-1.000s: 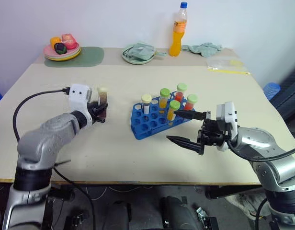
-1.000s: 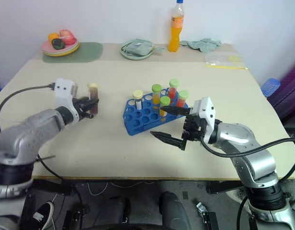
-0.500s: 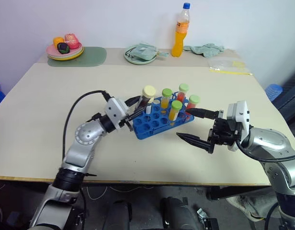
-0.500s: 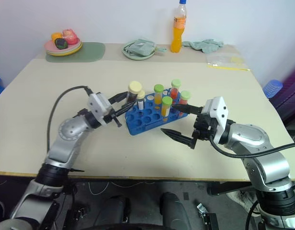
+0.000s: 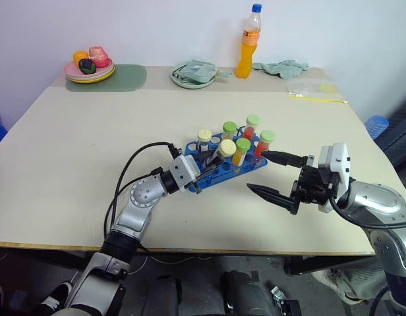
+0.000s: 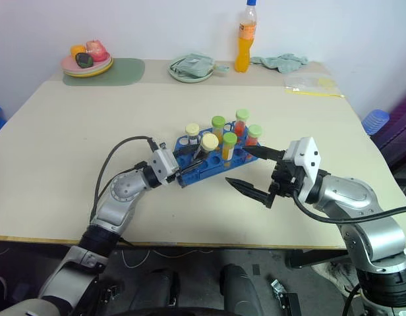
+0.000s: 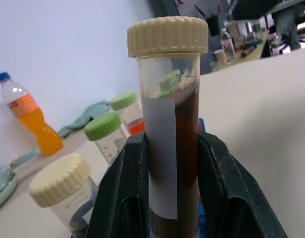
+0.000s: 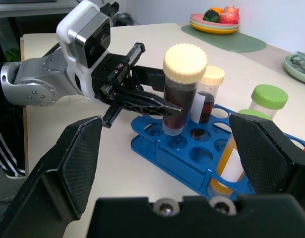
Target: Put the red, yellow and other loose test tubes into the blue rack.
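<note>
One cream-capped dark tube (image 8: 183,89) is pinched in the left pincer (image 5: 204,172) just over the front holes of the blue rack (image 5: 200,176) on the surface (image 5: 91,131); the right pincer (image 5: 277,176) hangs spread wide just beside the rack's right end
</note>
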Available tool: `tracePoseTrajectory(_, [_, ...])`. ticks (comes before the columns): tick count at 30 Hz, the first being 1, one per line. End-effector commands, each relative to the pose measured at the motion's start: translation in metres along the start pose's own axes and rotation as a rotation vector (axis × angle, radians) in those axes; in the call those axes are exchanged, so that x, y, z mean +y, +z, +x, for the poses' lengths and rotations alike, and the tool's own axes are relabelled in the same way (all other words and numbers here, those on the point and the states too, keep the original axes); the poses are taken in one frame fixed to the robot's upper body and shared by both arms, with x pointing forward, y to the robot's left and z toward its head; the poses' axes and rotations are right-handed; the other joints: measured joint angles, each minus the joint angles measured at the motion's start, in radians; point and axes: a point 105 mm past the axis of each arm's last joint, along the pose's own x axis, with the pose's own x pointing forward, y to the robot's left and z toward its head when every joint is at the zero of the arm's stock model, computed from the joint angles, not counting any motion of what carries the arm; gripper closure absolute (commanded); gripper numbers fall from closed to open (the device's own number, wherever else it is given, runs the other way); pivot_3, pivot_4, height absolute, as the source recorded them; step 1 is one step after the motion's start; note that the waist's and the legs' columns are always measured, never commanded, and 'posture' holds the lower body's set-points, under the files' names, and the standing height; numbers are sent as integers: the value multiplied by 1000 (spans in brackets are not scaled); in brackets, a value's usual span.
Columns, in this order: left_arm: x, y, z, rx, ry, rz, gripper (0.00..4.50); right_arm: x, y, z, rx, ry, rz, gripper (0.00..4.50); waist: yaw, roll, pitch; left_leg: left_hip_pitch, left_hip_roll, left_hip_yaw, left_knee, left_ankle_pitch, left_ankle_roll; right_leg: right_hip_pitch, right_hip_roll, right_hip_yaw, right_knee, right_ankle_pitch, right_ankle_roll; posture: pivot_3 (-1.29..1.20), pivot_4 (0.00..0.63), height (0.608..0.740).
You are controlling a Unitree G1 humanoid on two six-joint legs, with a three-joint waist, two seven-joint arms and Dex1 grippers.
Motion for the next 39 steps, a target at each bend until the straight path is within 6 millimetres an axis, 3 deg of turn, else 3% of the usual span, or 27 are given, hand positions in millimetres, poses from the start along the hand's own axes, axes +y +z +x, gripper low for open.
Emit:
tracePoseTrajectory(1, [-2, 5, 10, -33, -13, 81, 3721, -1, 15, -4, -22, -10, -60, 0, 0, 0, 0, 0, 0, 0, 0, 0, 0, 0, 0, 0, 0, 0, 0, 0, 150, 740])
tracePoseTrajectory(13, [-16, -4, 16, -56, -23, 3, 3721, -2, 21, -5, -14, -20, -73, 0, 1, 0, 0, 3, 0, 0, 0, 0, 1, 3, 0, 0, 0, 0, 0, 0, 150, 740])
tracePoseTrajectory(20, [-11, -5, 10, -61, 29, -119, 3721, -3, 21, -3, -10, -23, -89, 0, 0, 0, 0, 5, 0, 0, 0, -1, 2, 6, 0, 0, -1, 0, 0, 0, 150, 740])
tracePoseTrajectory(29, [4, -12, 7, -52, 156, -312, 3721, -1, 37, 9, -26, -14, -112, 0, -1, 0, 0, 6, 0, -1, 0, -1, 3, 7, 0, 0, -1, -1, 0, 0, 150, 740])
tracePoseTrajectory(39, [-2, -20, -1, -33, 141, -419, 3721, -7, 44, 14, -32, -19, -116, 0, -4, 0, 0, 6, 1, -1, 0, -2, 3, 6, 0, 0, -1, -2, -3, 0, 150, 740])
